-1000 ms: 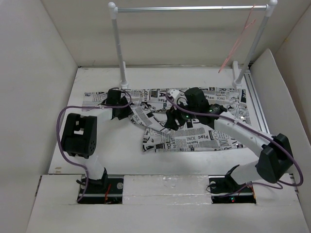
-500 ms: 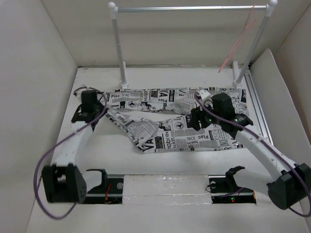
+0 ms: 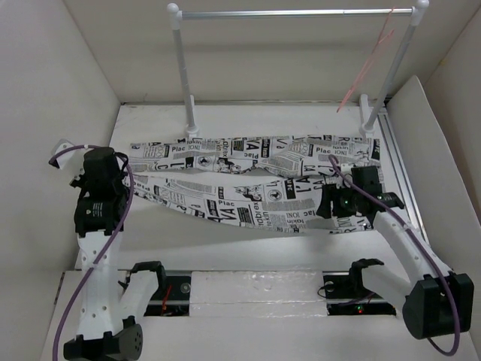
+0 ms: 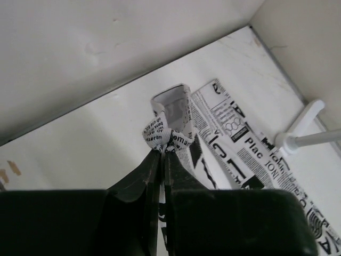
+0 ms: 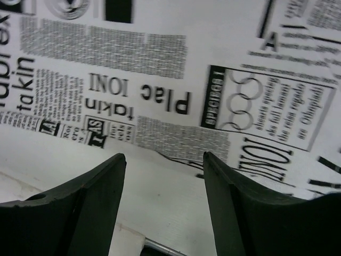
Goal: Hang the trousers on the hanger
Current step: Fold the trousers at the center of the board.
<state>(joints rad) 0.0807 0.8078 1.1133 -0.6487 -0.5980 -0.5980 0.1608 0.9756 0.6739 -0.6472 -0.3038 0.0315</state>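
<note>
At the near edge, the two arms reach out over the white surface [image 3: 188, 241]. The left pincer [image 4: 162, 152] is at the left side, just off the cloth's left end. Its jaws are pressed together on a bunched corner of the trousers [image 3: 248, 188], and a small crumpled fold of printed fabric sticks out past the fingertips. From that pinched corner, one strip of the cloth runs to the right in a taut band.

The right pincer [image 5: 162, 160] stands over the near right part of the trousers. Its jaws are spread wide and hold nothing. The wrist camera shows the two dark fingers [image 5: 101, 181] on either side of the garment's near hem, with bare white surface under them. The fingertips may be brushing the fabric, but the angle is too poor to be sure.

The trousers lie spread lengthwise across the middle of the surface, white with black newspaper print. They stretch between the two pincers and reach back to the feet of the rack [image 3: 293, 13].

The rack stands at the far edge, two white posts joined by a silver crossbar. The hanger [image 3: 359, 75], a thin pink frame, hangs tilted from the crossbar next to the right post, well apart from the trousers below.
</note>
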